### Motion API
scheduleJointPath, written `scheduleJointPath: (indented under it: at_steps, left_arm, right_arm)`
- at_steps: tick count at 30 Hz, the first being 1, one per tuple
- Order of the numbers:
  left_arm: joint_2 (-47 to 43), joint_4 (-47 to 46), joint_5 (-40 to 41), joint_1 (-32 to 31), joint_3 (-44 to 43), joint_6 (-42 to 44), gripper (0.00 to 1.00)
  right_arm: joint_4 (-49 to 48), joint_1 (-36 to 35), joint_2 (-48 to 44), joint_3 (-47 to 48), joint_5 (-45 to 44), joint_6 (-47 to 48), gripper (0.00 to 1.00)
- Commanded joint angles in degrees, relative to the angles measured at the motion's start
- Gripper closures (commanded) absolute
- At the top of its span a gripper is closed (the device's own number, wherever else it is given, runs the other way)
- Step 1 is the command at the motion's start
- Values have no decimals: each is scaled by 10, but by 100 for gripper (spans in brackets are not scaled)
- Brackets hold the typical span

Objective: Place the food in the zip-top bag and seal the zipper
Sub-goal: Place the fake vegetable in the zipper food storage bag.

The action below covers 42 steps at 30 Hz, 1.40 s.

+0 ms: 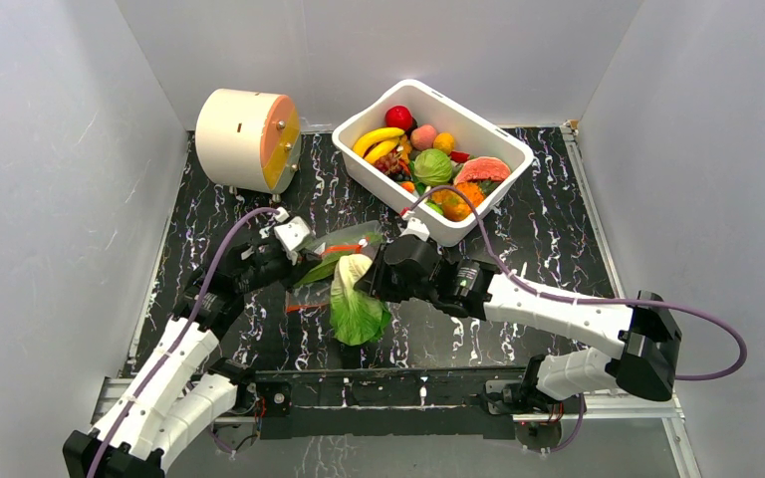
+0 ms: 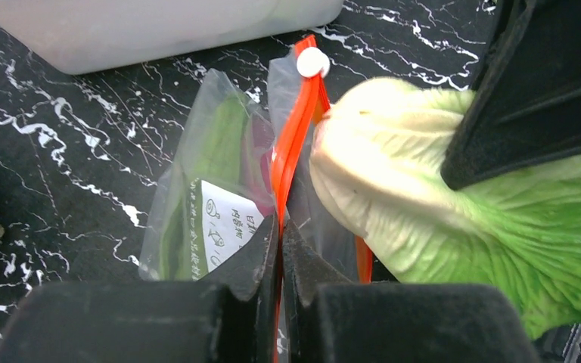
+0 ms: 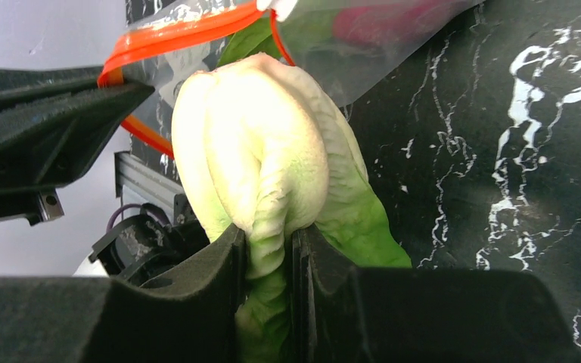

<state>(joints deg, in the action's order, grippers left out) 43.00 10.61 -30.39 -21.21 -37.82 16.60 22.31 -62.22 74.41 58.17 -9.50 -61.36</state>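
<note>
The clear zip-top bag (image 1: pixel 344 244) lies mid-table with its orange-red zipper (image 2: pixel 296 136) at the mouth and a white slider (image 2: pixel 312 62). Green and red pieces show inside it (image 3: pixel 378 23). My left gripper (image 2: pixel 281 234) is shut on the zipper strip and holds the mouth up. My right gripper (image 3: pixel 268 249) is shut on a leafy green cabbage (image 3: pixel 265 159), its pale stem end at the bag's mouth; the cabbage also shows in the top view (image 1: pixel 357 299) and the left wrist view (image 2: pixel 454 204). More food fills the white tub (image 1: pixel 433 159).
A cream cylinder with an orange face (image 1: pixel 249 139) stands at the back left. The white tub's rim (image 1: pixel 359 169) is just behind the bag. Grey walls enclose the black marbled table (image 1: pixel 548 249) on three sides.
</note>
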Motion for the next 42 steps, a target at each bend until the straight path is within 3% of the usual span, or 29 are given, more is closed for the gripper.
scheduleJointPath:
  at_steps: [1,2,3,4,9,13,20,24,42]
  left_arm:
    - [13,31,-11,-2,-23,-17,92]
    - [15,30,-15,-3,-26,-23,86]
    - [16,27,-24,-3,-26,-27,88]
    - [14,17,-34,-2,-24,-30,100]
    - [5,-34,-64,-2,-3,-70,100]
    - [-7,-72,-69,-3,14,-90,100]
    - [-23,-94,-104,-2,28,-101,100]
    - [-37,-99,-113,-2,35,-112,100]
    - [-48,-108,-183,-2,66,-95,100]
  right_arm:
    - [16,7,0,36,-55,-24,92]
    - [28,7,2,44,-53,-27,92]
    - [34,7,4,51,-42,-24,92]
    - [33,7,5,54,-24,-15,91]
    - [-31,7,-15,42,109,2,90]
    - [-35,7,-10,35,159,-28,91]
    - [-90,9,-4,11,86,-83,96]
    - [-72,22,15,19,63,-92,97]
    - [-145,47,60,18,49,-147,97]
